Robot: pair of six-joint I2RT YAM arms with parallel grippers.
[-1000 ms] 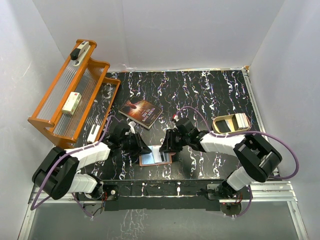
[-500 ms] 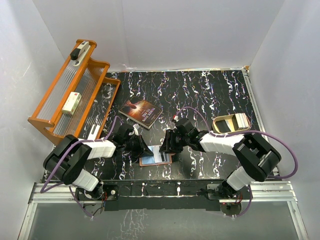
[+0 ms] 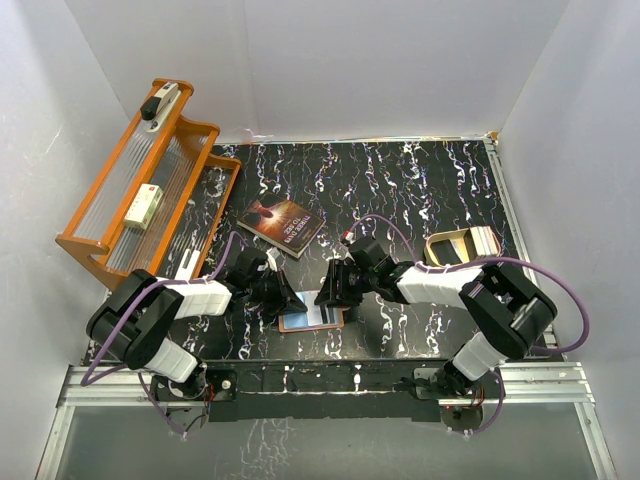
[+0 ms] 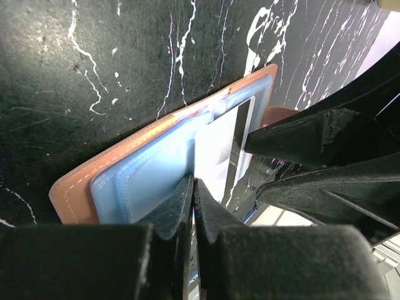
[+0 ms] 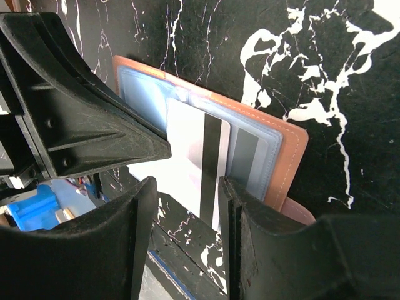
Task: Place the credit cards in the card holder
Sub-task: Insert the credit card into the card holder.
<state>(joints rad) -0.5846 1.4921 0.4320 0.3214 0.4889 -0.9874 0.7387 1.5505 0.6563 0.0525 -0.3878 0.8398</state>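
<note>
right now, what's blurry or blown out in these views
left wrist: reddish-brown leather wallet sharp, left fingers in front blurred, top right corner washed out pale; right wrist: white card with black stripe crisp, right fingers soft; top external: even light, no harsh shadows, wallet small in frame
</note>
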